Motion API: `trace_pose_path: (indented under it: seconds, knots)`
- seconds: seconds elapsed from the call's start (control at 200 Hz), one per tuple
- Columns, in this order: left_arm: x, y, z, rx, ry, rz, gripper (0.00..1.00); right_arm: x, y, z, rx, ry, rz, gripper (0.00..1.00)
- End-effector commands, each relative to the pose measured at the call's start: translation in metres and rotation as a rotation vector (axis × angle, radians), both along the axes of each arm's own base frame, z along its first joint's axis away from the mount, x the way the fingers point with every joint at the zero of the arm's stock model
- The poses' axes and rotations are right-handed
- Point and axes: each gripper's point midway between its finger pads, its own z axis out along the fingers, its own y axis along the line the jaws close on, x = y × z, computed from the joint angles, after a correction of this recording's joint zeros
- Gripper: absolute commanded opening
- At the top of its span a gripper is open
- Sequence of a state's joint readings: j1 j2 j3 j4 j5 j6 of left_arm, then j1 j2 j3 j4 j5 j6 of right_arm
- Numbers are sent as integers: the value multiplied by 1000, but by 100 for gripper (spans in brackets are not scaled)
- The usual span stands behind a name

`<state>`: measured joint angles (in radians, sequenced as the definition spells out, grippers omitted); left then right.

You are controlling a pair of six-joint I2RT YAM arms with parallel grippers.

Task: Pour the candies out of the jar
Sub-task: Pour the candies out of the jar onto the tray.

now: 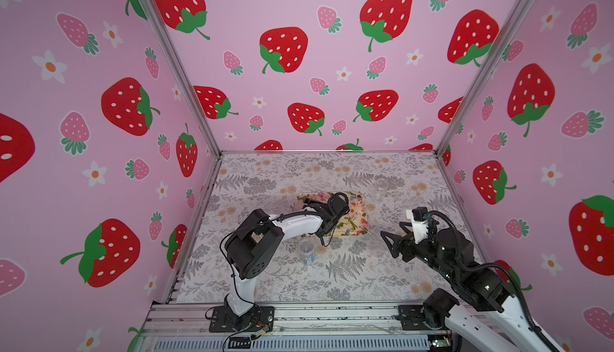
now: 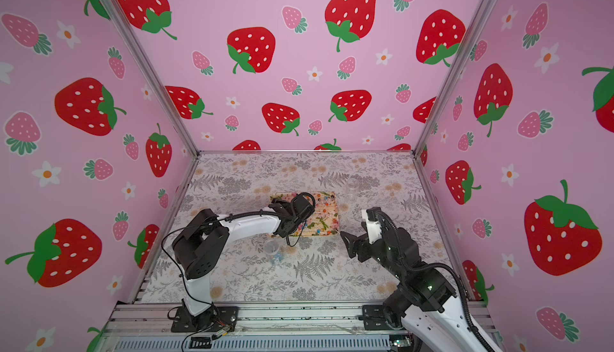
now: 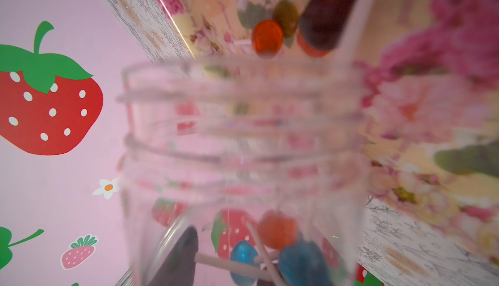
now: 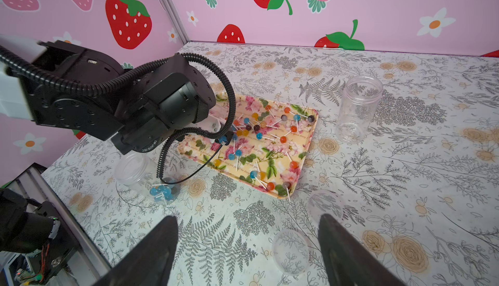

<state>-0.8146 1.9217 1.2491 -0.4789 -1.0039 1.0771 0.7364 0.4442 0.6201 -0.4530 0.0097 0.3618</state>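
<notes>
My left gripper [image 1: 312, 203] is shut on a clear plastic jar [image 3: 243, 136], held tipped over the floral tray [image 4: 313, 136]. Through the jar wall I see a few candies [image 3: 275, 230] still inside, orange and blue heads on white sticks. One dark finger [image 3: 178, 260] presses against the jar. Many candies [image 4: 259, 128] lie scattered on the tray, in blue, orange, red and dark colours. The left arm hides the jar in both top views. My right gripper [image 4: 248, 218] hangs open above the table, to the right of the tray, holding nothing.
A second clear jar [image 4: 145, 176] with blue candies stands on the table by the tray's near left corner. An empty clear jar [image 4: 356, 109] stands behind the tray to the right. Two clear lids [image 4: 291, 252] [image 4: 324, 206] lie under my right gripper. Pink walls enclose three sides.
</notes>
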Motion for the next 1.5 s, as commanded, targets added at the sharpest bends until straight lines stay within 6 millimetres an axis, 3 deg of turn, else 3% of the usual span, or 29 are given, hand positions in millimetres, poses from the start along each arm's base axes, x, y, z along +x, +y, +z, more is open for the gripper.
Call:
trace_pose_path:
  seconds: [0.0,0.265,0.485,0.875,1.251,1.491]
  knots:
    - [-8,8,9,64,12,-7,45,-3,-2,-4,-4,-1,6,84]
    - [-18,14,9,77,16,6,45,-3,-4,-4,-18,-9,4,84]
    - [-29,13,-5,71,75,7,47,-3,-6,-7,-14,-5,-6,84]
    - [-22,3,-37,98,92,39,47,-5,-13,-8,-43,-6,-27,85]
    - [-17,9,11,52,23,42,47,1,-8,-3,-80,-8,-13,85]
    - [-17,12,15,67,29,26,47,3,-5,-2,-69,-4,-13,85]
